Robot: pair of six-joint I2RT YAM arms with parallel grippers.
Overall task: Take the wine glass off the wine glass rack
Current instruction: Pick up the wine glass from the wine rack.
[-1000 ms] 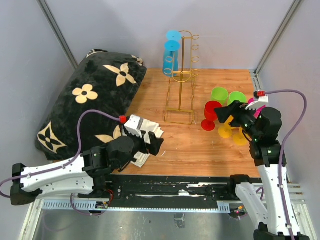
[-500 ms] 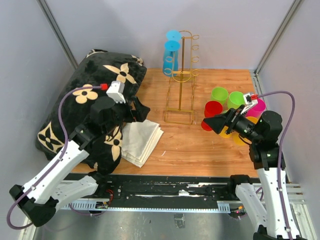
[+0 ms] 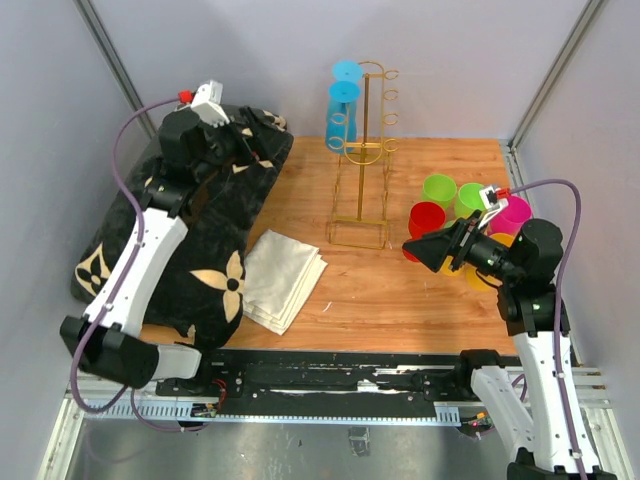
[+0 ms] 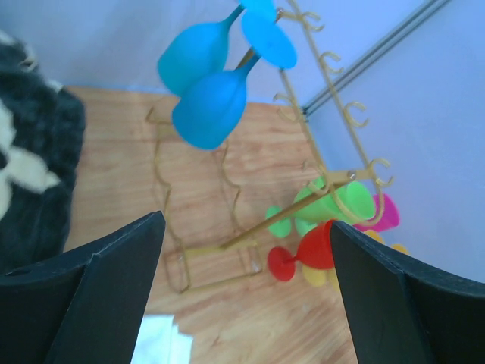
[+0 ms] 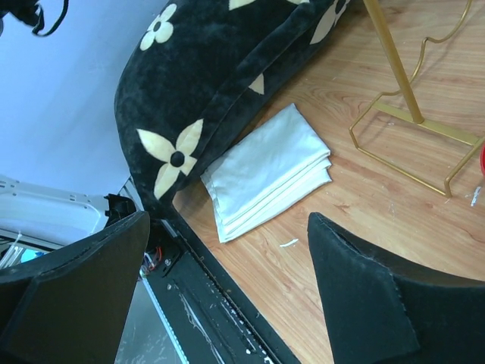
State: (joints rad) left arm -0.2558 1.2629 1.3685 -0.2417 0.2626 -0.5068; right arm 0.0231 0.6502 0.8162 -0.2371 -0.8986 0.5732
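Two blue wine glasses (image 3: 342, 100) hang bowl-down by their feet on the left side of a tall gold wire rack (image 3: 364, 150), which stands toward the far edge of a wooden table (image 3: 400, 295). Neither glass is off the rack yet, so the task is judged to be at the approach stage. The left gripper (image 3: 258, 140) is held high over a black flowered pillow (image 3: 170, 230) at the far left. Its fingers are spread wide with nothing between them and point right toward the rack. Its wrist camera frames both blue glasses between the open fingers, which suggests the arm is lining up to reach one. The right gripper (image 3: 412, 248) hovers high over the table to the right of the rack. It sits just in front of a cluster of coloured glasses (image 3: 438, 188) in green, red, pink and yellow, and it points left. Its fingers also stand apart and hold nothing, and it is probably waiting out of the way or ready to steady the light rack. A folded cloth (image 3: 283, 278) lies near the front, just beside the pillow. Compared with a second ago, the left arm has swung up from a low pose over the cloth near the front edge to this raised position over the pillow. The right gripper has turned a little but still points left across the table. The rack, both blue glasses and the cloth have not moved.
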